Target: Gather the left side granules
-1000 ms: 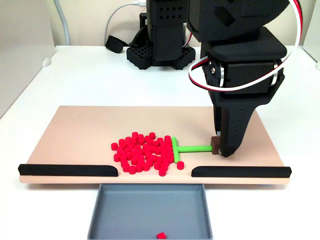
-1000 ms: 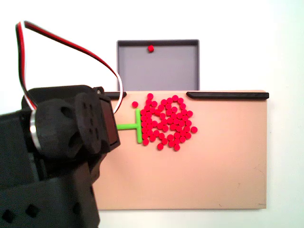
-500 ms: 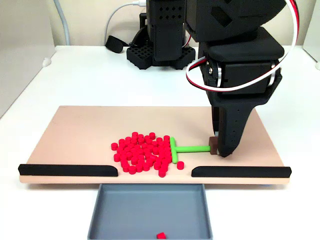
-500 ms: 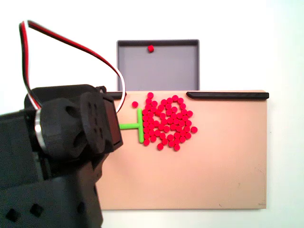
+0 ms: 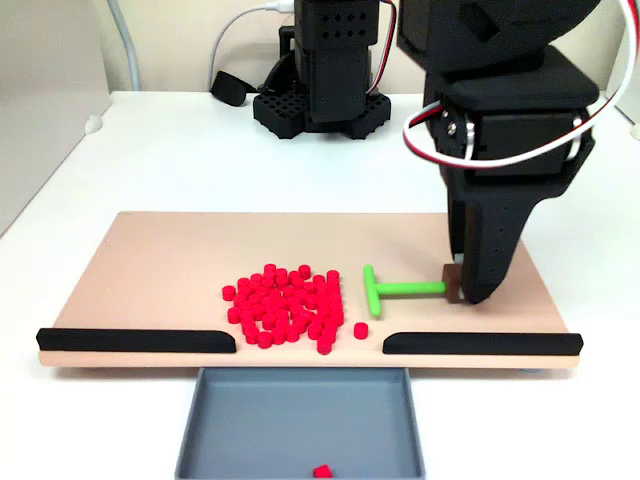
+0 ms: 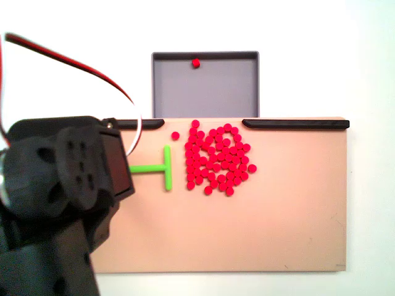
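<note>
On the tan board point(image 5: 150, 270), the granules point(image 5: 285, 305) lie heaped near the front gap above the grey tray point(image 5: 300, 420), where one red piece already sits. The fingers point(image 5: 462, 290) grip the green T-shaped stick point(image 5: 400, 289) by its stem end, its crossbar just clear of the pile. This looks like a reset between sweeps; the next move calls for setting the crossbar behind the heap and pushing it toward the gap.

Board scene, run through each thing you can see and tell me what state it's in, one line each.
claw: shut on the green T-shaped stick by its brown end, tips down at the board
green T-shaped stick: lying flat, crossbar clear of the pile
granules: bunched in one pile on the board, one stray beside it
board: flat, black rails along its front edge with a gap between
grey tray: below the gap, holding a single granule
</note>
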### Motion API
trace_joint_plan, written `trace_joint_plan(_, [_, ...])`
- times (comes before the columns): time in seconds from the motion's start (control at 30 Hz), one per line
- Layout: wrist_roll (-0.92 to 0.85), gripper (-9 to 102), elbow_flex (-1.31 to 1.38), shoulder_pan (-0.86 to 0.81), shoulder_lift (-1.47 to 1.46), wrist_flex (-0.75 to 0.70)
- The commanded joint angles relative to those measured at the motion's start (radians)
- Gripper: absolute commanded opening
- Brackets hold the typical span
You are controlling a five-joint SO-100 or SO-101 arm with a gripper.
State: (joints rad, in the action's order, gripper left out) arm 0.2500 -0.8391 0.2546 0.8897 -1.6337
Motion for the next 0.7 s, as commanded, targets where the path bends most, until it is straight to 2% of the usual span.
trace_joint_plan(0.0, [0.009,0,0.011,0.037,0.087,-0.011])
trace_joint_plan(0.27, [-0.144,0,-0.04,0.051,0.267,-0.087])
trace_joint_plan(0.67, [-0.833,0,-0.568,-0.043,0.834,-0.086])
